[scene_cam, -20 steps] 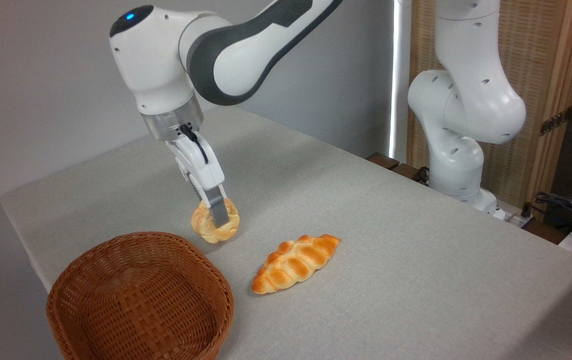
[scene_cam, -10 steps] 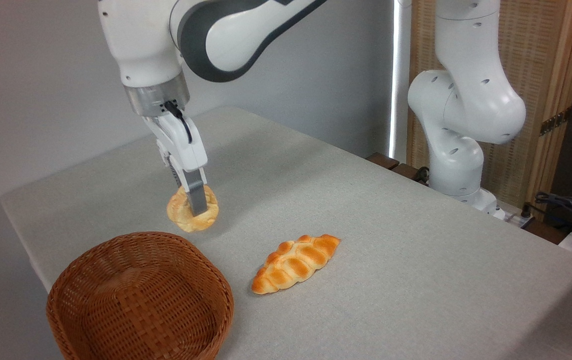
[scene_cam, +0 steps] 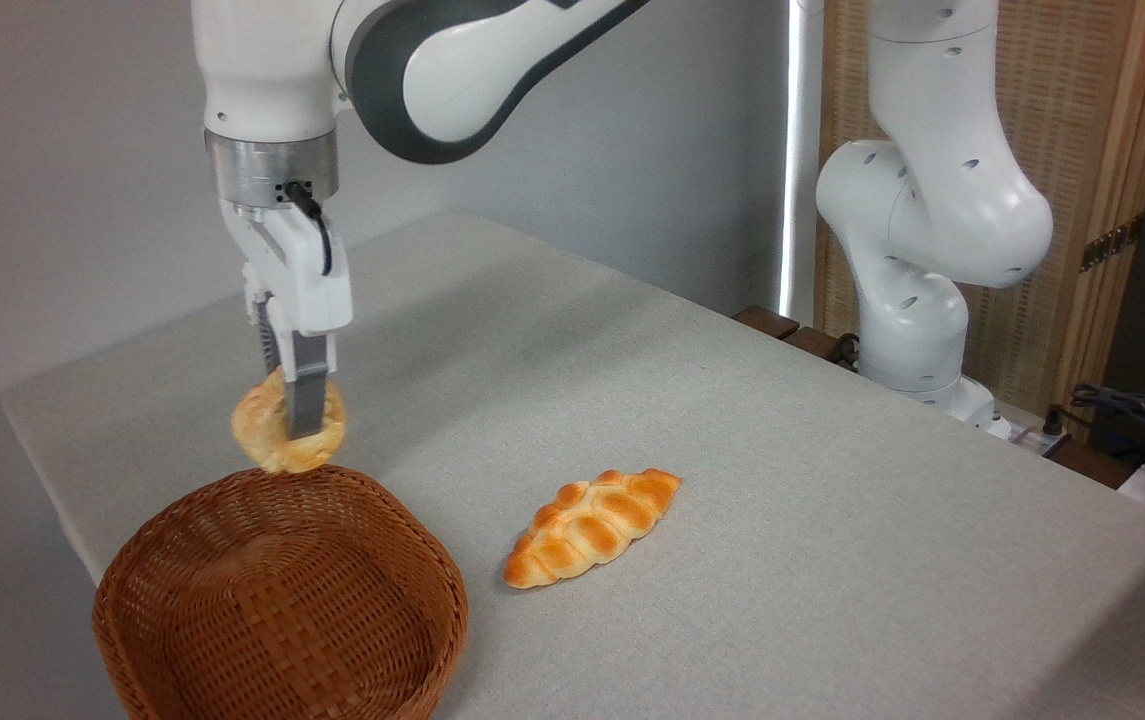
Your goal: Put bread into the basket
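A braided, orange-glazed loaf point(scene_cam: 592, 526) is seen lying flat on the surface point(scene_cam: 732, 480), its long axis running diagonally from lower left to upper right. The surface is covered with a pale grey cloth. Behind it, a plain grey wall point(scene_cam: 62, 180) is visible, and at the right a woven screen in a wooden frame point(scene_cam: 1102, 130) is set upright. Dark cables point(scene_cam: 1132, 415) are gathered at the far right edge.

basket point(scene_cam: 132, 590): bottom cut off | bread point(scene_cam: 287, 432): middle behind hand point(scene_cam: 304, 425)
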Robot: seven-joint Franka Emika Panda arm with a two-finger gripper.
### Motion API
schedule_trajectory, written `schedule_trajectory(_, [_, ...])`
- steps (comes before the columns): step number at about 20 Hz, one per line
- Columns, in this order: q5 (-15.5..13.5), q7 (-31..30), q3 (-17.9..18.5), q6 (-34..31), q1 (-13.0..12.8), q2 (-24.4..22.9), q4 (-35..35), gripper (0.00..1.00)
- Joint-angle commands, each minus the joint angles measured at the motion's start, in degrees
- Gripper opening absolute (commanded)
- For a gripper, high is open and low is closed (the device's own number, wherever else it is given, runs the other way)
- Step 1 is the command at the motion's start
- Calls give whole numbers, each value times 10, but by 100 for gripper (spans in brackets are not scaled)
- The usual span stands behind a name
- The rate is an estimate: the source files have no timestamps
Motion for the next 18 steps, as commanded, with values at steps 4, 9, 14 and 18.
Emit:
schedule_trajectory(4, [-2,5,16,65,0,42,8,89])
schedule_trajectory(9, [1,5,17,66,0,64,23,100])
schedule_trajectory(14, [1,5,17,66,0,71,24,100])
schedule_trajectory(18, [2,6,17,66,0,73,24,100])
